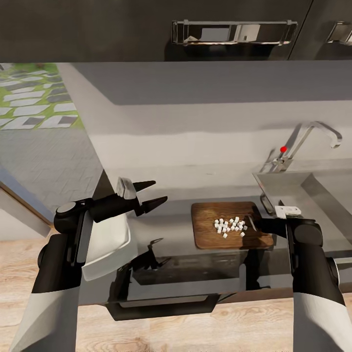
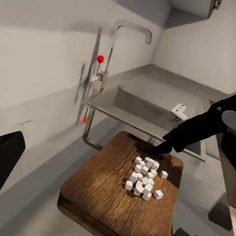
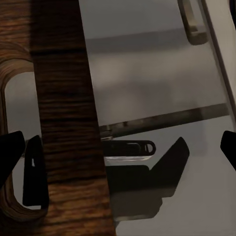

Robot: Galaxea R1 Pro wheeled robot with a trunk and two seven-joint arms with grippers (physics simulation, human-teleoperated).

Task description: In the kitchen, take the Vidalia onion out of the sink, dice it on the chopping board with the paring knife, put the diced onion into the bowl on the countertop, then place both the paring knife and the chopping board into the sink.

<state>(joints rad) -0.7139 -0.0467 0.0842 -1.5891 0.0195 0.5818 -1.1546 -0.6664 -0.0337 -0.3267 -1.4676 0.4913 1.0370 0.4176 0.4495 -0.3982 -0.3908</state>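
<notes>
The dark wooden chopping board (image 1: 208,233) lies on the grey countertop (image 1: 171,222) just left of the sink (image 1: 318,188). A pile of white diced onion (image 1: 230,226) rests on the board (image 2: 98,191), and the same onion cubes (image 2: 145,178) are seen from the left wrist. My right gripper (image 1: 254,225) stands open at the board's sink-side end; the slot-handle end (image 3: 64,123) lies between its spread fingers (image 3: 11,153). My left gripper (image 1: 160,190) hangs open and empty above the white bowl (image 1: 110,244), which my left arm partly hides. The paring knife is out of view.
The chrome tap (image 1: 315,134) with its red-tipped lever (image 1: 283,148) rises behind the sink basin (image 2: 147,105). Dark wall cabinets with a steel handle (image 1: 234,32) hang overhead. A window to a paved garden (image 1: 34,98) is at the left. Wooden floor lies below the counter front.
</notes>
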